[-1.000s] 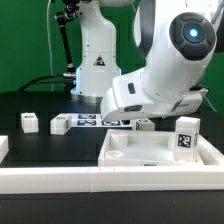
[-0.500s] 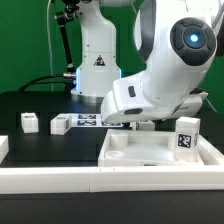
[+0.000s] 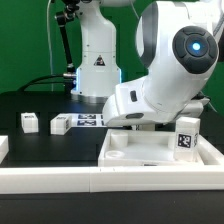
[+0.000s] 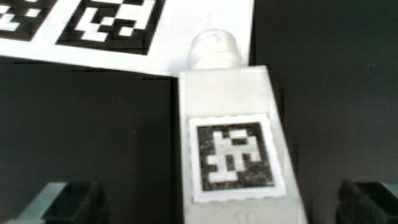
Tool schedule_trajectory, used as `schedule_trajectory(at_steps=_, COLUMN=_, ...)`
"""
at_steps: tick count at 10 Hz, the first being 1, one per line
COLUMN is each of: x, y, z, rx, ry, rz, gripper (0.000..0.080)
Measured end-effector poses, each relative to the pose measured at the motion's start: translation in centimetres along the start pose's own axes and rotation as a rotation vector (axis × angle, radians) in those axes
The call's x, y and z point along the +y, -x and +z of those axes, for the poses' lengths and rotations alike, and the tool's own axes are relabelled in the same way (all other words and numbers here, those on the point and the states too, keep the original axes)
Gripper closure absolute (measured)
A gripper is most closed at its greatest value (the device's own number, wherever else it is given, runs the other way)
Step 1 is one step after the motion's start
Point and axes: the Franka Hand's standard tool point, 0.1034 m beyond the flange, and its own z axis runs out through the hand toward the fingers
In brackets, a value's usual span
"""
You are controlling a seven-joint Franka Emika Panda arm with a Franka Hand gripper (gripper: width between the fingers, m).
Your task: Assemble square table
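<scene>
Squarely beneath the open claw lies a white blocky plastic leg with a black-and-white square tag on its upper face. The wrist view shows the two dark fingertips standing wide on either side of the leg. Each is apart from it, with black surface showing in the gaps, and nothing is gripped.

The leg's long axis runs crosswise to the line between the fingers, so the jaws face its two long side walls. Its narrow pegged end points away toward the marker board, reaching that board's edge; whether it touches I cannot tell. Judging from this, the coming move is just a close across the leg's short width, with no turn of the wrist called for.

In the exterior view the arm's bulk hides most of the leg, but not the claw. The white square plastic slab with a raised rim rests at the exterior view's right, with another leg upright on it.
</scene>
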Motion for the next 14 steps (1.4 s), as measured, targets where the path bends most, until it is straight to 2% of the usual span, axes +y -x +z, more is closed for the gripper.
schedule_trajectory(at_steps=1, x=0.1, y=0.0, z=0.0, rx=-0.001, ry=-0.001, rz=0.002, gripper=0.015)
schedule_trajectory(at_steps=2, x=0.2, y=0.0, z=0.0, rx=0.0, ry=-0.003, rz=0.003, gripper=0.028)
schedule_trajectory(at_steps=3, x=0.2, y=0.0, z=0.0, rx=0.0, ry=-0.004, rz=0.004, gripper=0.028)
schedule_trajectory(at_steps=4, x=0.2, y=0.0, z=0.0, rx=0.0, ry=-0.004, rz=0.004, gripper=0.0432)
schedule_trajectory(at_steps=5, x=0.3, y=0.0, z=0.0, rx=0.0, ry=-0.004, rz=0.004, gripper=0.0511)
schedule_trajectory(at_steps=8, x=0.5, y=0.0, z=-0.1, rx=0.0, ry=-0.008, rz=0.006, gripper=0.0511)
schedule_trajectory(at_steps=10, x=1.2, y=0.6, z=-0.9, rx=0.001, ry=-0.023, rz=-0.007, gripper=0.0511)
schedule_trajectory(at_steps=12, x=3.0, y=2.8, z=-3.8, rx=-0.018, ry=-0.066, rz=-0.041, gripper=0.0511)
schedule_trajectory(at_steps=14, x=4.3, y=4.1, z=-5.8, rx=-0.017, ry=-0.098, rz=-0.026, gripper=0.0509)
